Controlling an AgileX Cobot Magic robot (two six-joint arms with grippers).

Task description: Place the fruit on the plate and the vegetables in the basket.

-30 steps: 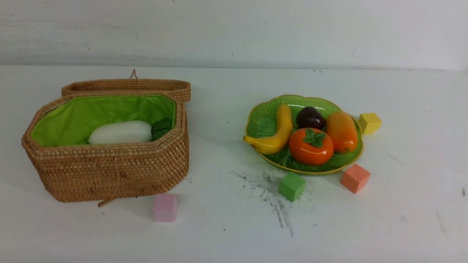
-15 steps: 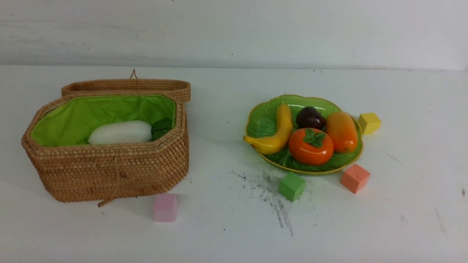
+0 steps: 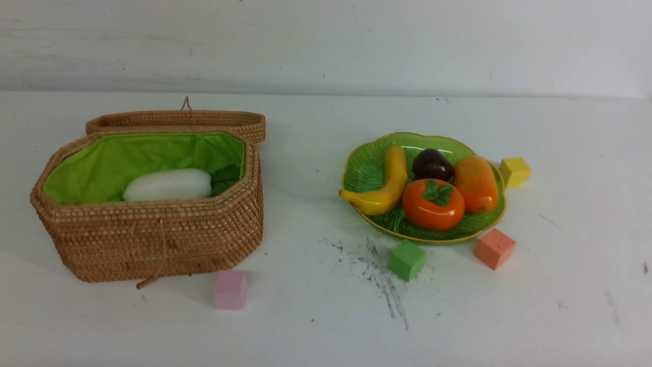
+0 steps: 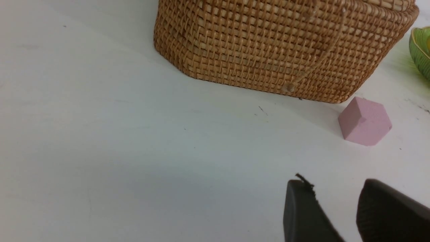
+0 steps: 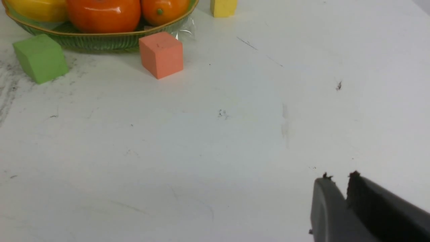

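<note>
The green scalloped plate (image 3: 364,171) holds the yellow banana (image 3: 388,186), the dark purple fruit (image 3: 432,164), the orange-yellow mango (image 3: 476,182) and the orange persimmon (image 3: 433,204). The open wicker basket (image 3: 153,237) holds the white radish (image 3: 168,184) with dark leaves; other vegetables are hidden. No arm shows in the front view. My left gripper (image 4: 332,186) is open and empty, low over the table in front of the basket (image 4: 275,47). My right gripper (image 5: 339,179) is slightly open and empty, over bare table away from the plate (image 5: 100,40).
Foam cubes lie around: pink (image 3: 230,289) in front of the basket, green (image 3: 406,260) and orange (image 3: 494,248) in front of the plate, yellow (image 3: 515,171) at its right. Dark scuff marks (image 3: 379,275) stain the table's middle. The basket lid (image 3: 178,121) lies open behind.
</note>
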